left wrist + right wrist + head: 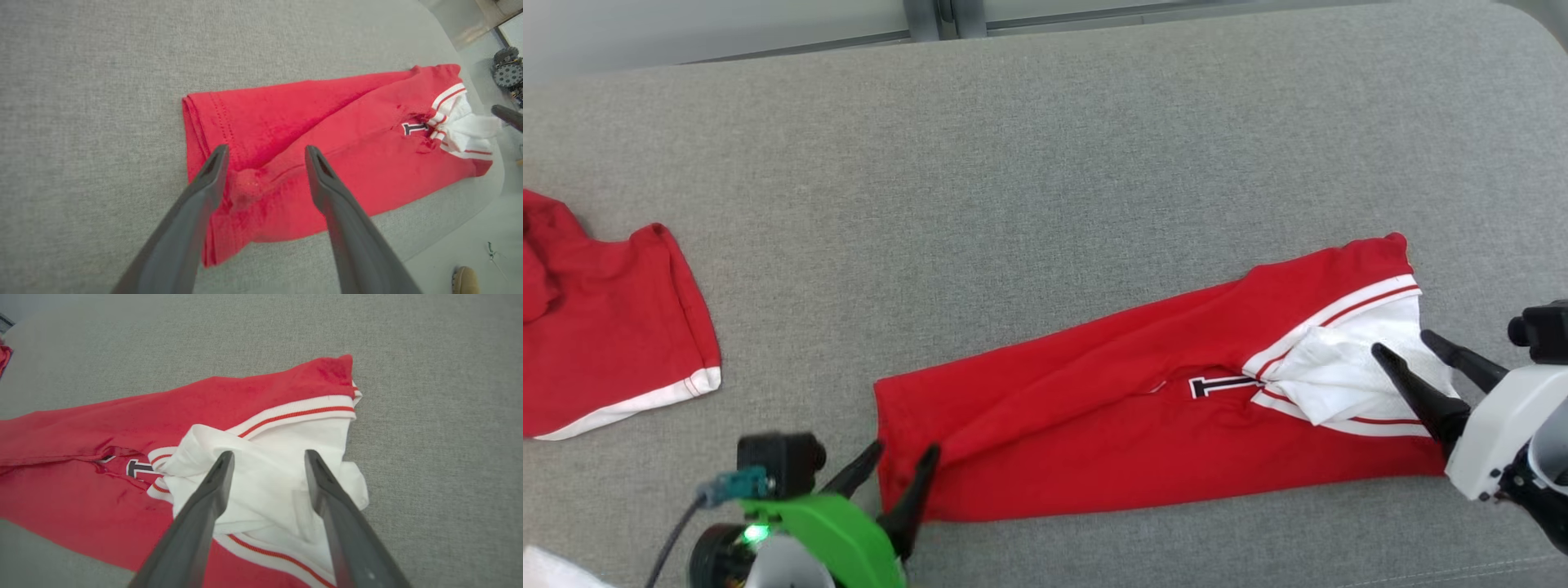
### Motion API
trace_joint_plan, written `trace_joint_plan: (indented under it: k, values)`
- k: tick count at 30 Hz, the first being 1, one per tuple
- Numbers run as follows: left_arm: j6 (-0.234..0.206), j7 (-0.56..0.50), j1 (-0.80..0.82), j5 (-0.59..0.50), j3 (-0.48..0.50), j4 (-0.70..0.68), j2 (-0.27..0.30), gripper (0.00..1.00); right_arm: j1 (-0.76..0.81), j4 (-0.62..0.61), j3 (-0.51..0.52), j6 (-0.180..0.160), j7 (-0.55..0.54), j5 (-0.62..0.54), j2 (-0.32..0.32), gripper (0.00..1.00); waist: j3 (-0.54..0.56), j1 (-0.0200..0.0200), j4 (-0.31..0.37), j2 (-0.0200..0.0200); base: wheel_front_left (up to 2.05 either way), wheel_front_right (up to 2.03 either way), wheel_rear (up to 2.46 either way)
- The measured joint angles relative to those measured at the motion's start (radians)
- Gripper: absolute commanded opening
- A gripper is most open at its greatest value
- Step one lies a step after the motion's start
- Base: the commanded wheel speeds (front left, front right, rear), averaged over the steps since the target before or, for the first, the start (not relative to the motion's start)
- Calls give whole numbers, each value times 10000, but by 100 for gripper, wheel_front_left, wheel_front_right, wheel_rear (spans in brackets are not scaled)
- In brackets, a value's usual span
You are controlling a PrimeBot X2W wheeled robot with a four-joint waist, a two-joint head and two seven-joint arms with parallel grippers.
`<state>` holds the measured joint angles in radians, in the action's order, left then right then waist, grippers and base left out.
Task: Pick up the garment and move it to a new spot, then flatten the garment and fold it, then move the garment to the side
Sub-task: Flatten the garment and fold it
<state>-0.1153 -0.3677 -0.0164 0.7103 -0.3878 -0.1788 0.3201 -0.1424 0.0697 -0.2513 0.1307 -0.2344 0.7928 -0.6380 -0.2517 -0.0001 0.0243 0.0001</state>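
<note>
A red garment [1094,416] is seen lying on the grey cloth-covered tabletop [1013,163], folded into 1 long narrow band that runs from the near left to the right side, a little farther back. Its left end is formed by a stitched hem. At its right end white inner cloth [1339,371] is turned out, bordered by white trim with a thin red stripe, and a dark letter mark [1217,385] is printed just left of that cloth.

The left gripper [905,457] is placed at the near left corner of the garment, with its 2 fingers spread wide and nothing gripped between them. The hemmed edge is straddled by the fingers, and in the left wrist view a small bunched lump of red fabric is seen in the gap, just beside the left one. Whether the tips touch the cloth cannot be told.

The right gripper [1401,343] is held over the white cloth at the right end, its 2 fingers likewise parted wide with nothing clamped; the white cloth lies loose beneath them.

A second red garment [605,327], edged with a white band, is left rumpled at the left edge of the tabletop, well apart from the folded one
</note>
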Motion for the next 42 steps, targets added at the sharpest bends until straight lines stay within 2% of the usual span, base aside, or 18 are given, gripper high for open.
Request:
trace_joint_plan:
  k: [2,3,6,9,14,19,23,32,33,34,35,39,42]
  values:
    - [-251,274,-267,-694,-12,198,382,100,151,-198,301,6,-215,255,-142,100,33,0,-11,0,0,0,0]
    - [-464,558,-424,-872,125,222,385,100,200,-276,593,4,-297,362,-224,100,45,0,-23,0,0,0,0]
    - [-872,1609,-749,-1210,309,81,81,100,170,-508,1346,0,-556,382,-372,100,-4,0,-53,0,0,0,0]
    - [-1198,2986,-764,-1812,458,155,-272,100,-19,-301,1770,-2,-1016,-337,-274,100,-115,0,-142,0,0,0,0]
    - [-1133,4957,-481,-2665,-4,970,-976,100,-706,665,1475,4,-2038,-1469,558,100,-388,0,-393,0,0,0,0]
    - [-1166,5925,-238,-3177,-291,2121,-1480,100,-934,1764,1409,4,-2573,-2146,1016,100,-586,0,-723,0,0,0,0]
    - [-1135,6211,-227,-3225,-205,2594,-1829,100,-879,2025,1584,0,-2625,-1906,1210,100,-662,0,-907,0,0,0,0]
    - [-679,6291,-244,-3593,213,2638,-2272,100,-402,1735,1271,-67,-3319,173,1358,100,-440,0,-947,0,0,0,0]
    - [-589,6297,-242,-3636,226,2663,-2318,100,-405,1737,1175,-67,-3321,314,1381,49,-437,0,-959,0,0,0,0]
    - [-516,6301,-242,-3733,240,2696,-2349,100,-426,1760,1104,-69,-3312,431,1381,21,-425,0,-981,0,0,0,0]
    - [-468,6301,-240,-3835,268,2708,-2393,100,-457,1854,1093,-71,-3277,625,1392,0,-417,0,-1006,-1,0,0,0]
    - [-259,6303,-236,-3939,437,2692,-2491,100,-626,2140,1145,0,-2959,1264,1342,0,-407,0,-1081,0,0,0,0]
    - [-155,6303,-250,-4040,629,2738,-2531,100,-694,2499,1536,29,-2899,1714,988,0,-350,0,-1107,0,0,0,0]
